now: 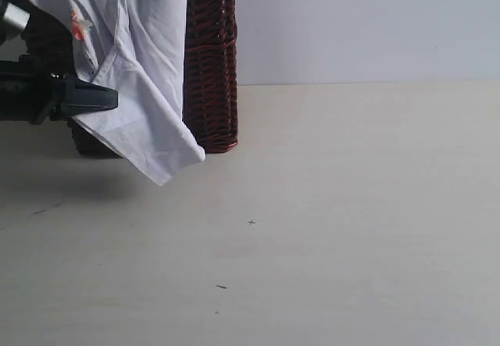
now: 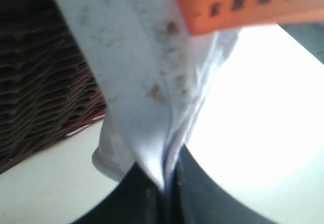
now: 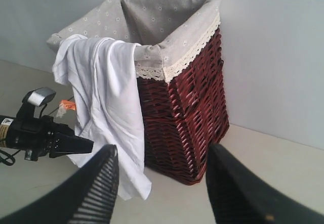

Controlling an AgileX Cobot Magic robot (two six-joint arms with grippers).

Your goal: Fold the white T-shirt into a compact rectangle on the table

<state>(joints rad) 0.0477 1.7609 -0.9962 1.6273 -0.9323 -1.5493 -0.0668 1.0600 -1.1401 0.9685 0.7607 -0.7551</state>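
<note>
The white T-shirt [image 1: 148,65] hangs over the rim of a dark wicker basket [image 1: 211,65], its lower edge dangling just above the table [image 1: 351,205]. My left gripper [image 1: 109,98] reaches in from the left and is shut on a fold of the shirt [image 2: 136,82] near the collar, where the cloth is pinched between the black jaws [image 2: 164,188]. An orange tag [image 2: 243,4] shows close by. My right gripper [image 3: 162,150] is open and holds nothing. It stands away from the basket [image 3: 182,118] and the shirt [image 3: 111,82], and it is out of the exterior view.
The basket has a grey dotted fabric lining [image 3: 167,27] with lace trim and stands at the table's back left against a pale wall [image 1: 359,26]. The cream tabletop stretches to the right and front, marked by a few small dark specks [image 1: 221,287].
</note>
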